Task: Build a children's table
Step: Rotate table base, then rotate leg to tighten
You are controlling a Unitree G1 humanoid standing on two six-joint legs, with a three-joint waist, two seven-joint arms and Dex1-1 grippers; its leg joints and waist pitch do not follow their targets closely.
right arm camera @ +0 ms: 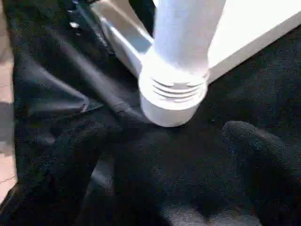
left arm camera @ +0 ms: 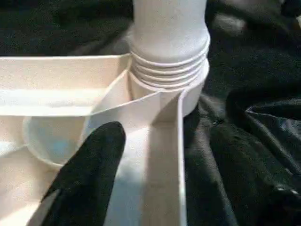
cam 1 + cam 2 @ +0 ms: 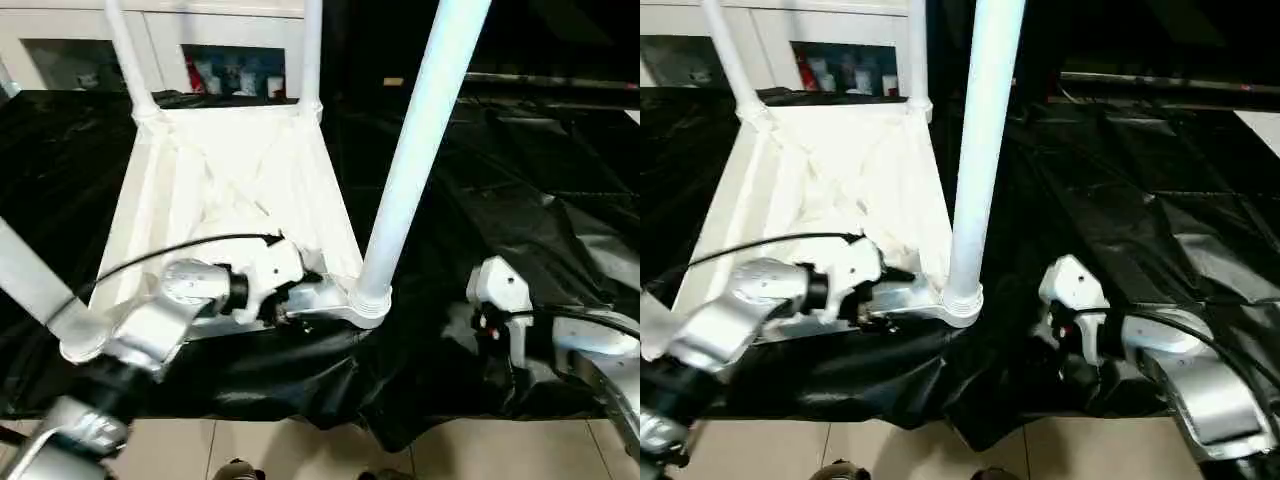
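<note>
Covering the work surface, black sheeting (image 3: pixel 520 180) held the upturned tabletop (image 3: pixel 230 180) with 4 legs (image 3: pixel 415 160) seated; a white cabinet (image 3: pixel 60 40) stood behind; left gripper (image 2: pixel 101 155) at its near rim, jaw state unclear; right gripper (image 1: pixel 188 155) spread beside the corner socket (image 1: pixel 171 101).

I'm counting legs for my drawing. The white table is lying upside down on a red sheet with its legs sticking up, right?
Not quite: the sheet is black, not red, as the left eye view shows. The rest holds: the tabletop lies upside down on it, legs pointing up.
</note>
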